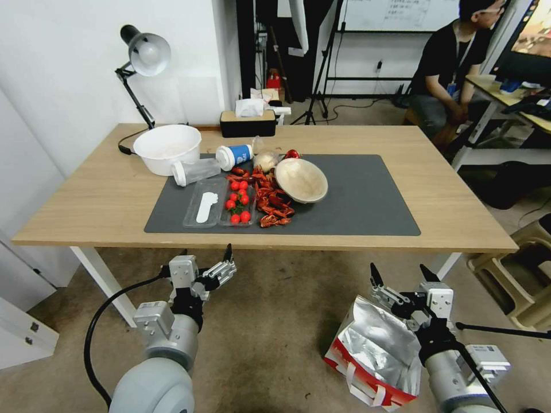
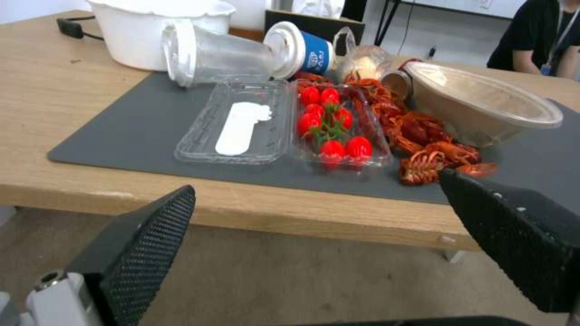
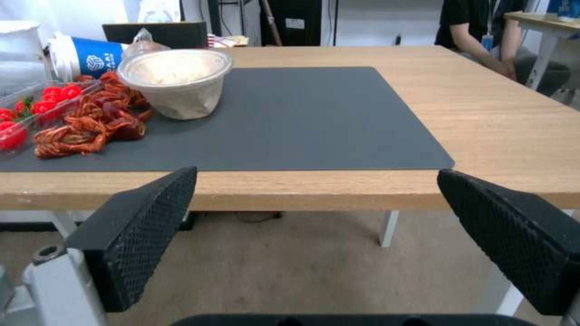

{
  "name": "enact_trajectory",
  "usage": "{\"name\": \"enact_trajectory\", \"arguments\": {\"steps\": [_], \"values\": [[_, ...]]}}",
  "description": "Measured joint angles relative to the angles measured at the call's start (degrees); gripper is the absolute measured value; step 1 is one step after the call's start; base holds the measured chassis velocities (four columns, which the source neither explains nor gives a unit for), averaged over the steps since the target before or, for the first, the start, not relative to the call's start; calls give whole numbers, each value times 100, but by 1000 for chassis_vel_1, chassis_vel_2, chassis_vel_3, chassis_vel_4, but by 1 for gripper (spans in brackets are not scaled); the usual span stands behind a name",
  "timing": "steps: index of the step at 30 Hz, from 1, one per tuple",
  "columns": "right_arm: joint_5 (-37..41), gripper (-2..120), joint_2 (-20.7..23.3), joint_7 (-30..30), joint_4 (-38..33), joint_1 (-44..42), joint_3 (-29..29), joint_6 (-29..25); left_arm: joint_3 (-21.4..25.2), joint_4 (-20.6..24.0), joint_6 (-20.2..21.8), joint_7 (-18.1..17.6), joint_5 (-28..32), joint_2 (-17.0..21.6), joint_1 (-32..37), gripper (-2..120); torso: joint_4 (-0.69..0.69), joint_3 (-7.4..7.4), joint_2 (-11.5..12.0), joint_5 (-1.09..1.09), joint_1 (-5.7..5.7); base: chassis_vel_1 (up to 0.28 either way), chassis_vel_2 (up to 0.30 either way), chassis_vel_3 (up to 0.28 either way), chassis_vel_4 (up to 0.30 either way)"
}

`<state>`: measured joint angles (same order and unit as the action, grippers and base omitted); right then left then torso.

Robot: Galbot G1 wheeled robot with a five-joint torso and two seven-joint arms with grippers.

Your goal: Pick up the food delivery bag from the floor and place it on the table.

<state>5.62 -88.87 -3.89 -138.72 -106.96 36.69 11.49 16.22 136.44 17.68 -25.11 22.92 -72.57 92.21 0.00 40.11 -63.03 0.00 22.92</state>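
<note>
Head view puts your food delivery bag [image 1: 376, 353] on the floor [image 1: 275, 338], mouth gaping, foil lining showing, just under your right gripper [image 1: 402, 274]. That gripper hangs above the bag's rim, fingers spread wide with nothing between them. Your left gripper [image 1: 206, 258] floats below the table [image 1: 92, 206] edge, also spread and empty. On the dark mat [image 1: 367, 201] you've got tomatoes [image 1: 238, 201], crayfish [image 1: 272, 201] and a bowl [image 1: 301, 180].

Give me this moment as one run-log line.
bag: food delivery bag on floor, not gripped | left gripper: open, below table edge | right gripper: open, above bag | stage: pre-grasp
</note>
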Motion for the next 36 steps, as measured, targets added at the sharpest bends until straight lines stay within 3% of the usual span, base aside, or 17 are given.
{"name": "enact_trajectory", "arguments": {"steps": [17, 27, 36], "values": [[-32, 100, 6, -4, -28, -15, 5, -46, 22, 25, -52, 10, -58, -71, 158, 100, 0, 0, 0, 0, 0, 0, 0, 0, 0], [-71, 100, 23, -3, -44, -34, 16, -60, 39, -35, -416, 16, -117, -78, 257, 100, 0, 0, 0, 0, 0, 0, 0, 0, 0], [-117, 100, 7, -5, -27, -41, -1, -72, 47, -18, -324, -42, -101, -91, 260, 100, -1, -27, 57, 0, -28, 0, 0, 0, 0]]}}
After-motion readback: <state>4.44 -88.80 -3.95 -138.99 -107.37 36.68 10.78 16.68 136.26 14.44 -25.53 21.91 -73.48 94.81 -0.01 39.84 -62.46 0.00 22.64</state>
